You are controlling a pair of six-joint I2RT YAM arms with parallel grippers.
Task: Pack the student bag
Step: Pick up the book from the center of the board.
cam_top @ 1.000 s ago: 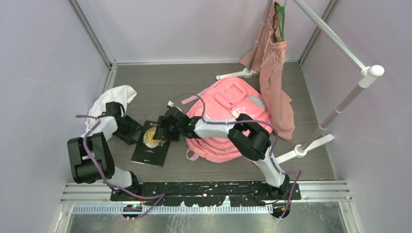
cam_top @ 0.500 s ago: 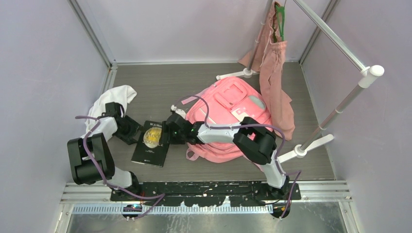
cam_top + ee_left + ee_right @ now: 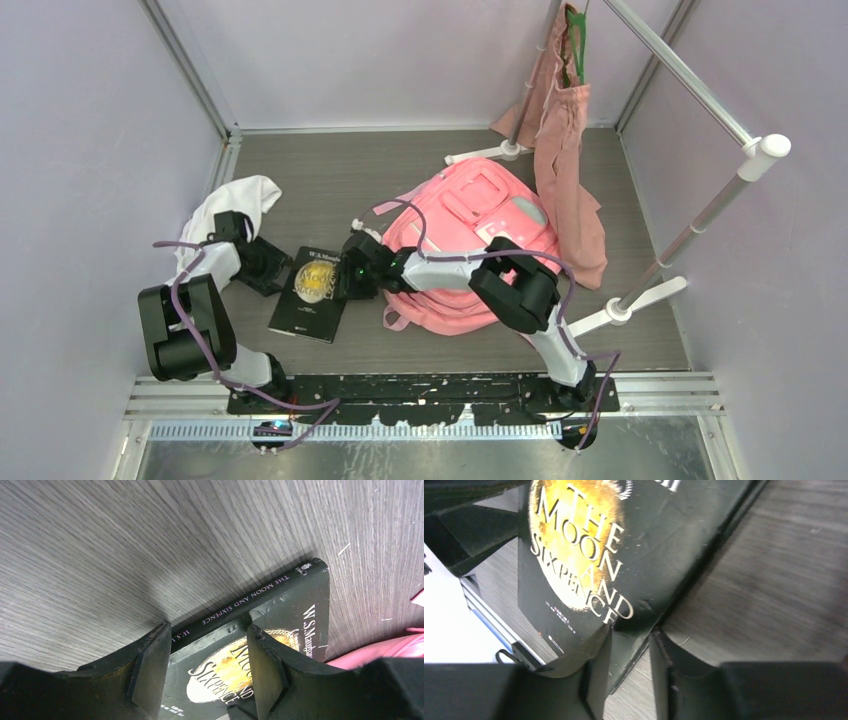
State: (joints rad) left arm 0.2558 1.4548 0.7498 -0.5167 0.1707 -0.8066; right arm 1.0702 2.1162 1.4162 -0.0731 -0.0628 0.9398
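Note:
A black book (image 3: pixel 312 295) with a gold disc on its cover lies on the wooden table (image 3: pixel 370 170), just left of the pink student bag (image 3: pixel 470 230). My left gripper (image 3: pixel 268 268) is at the book's spine side. In the left wrist view it (image 3: pixel 207 630) stands open, one finger beside the spine and the other over the cover of the book (image 3: pixel 295 600). My right gripper (image 3: pixel 352 272) is at the book's opposite edge. In the right wrist view it (image 3: pixel 630 632) straddles that edge of the book (image 3: pixel 574 545), with a strip of table showing beside the edge.
A white cloth (image 3: pixel 235 205) lies bunched at the left wall behind the left arm. A dusty-pink garment (image 3: pixel 565 150) hangs from a green hanger (image 3: pixel 575 40) on a metal rack (image 3: pixel 700 210), whose white foot (image 3: pixel 620 310) stands right of the bag. Enclosure walls surround the table.
My right gripper has pulled back off the book's cover to its right edge and its jaws have narrowed. The book has shifted slightly left. The left arm has stayed put.

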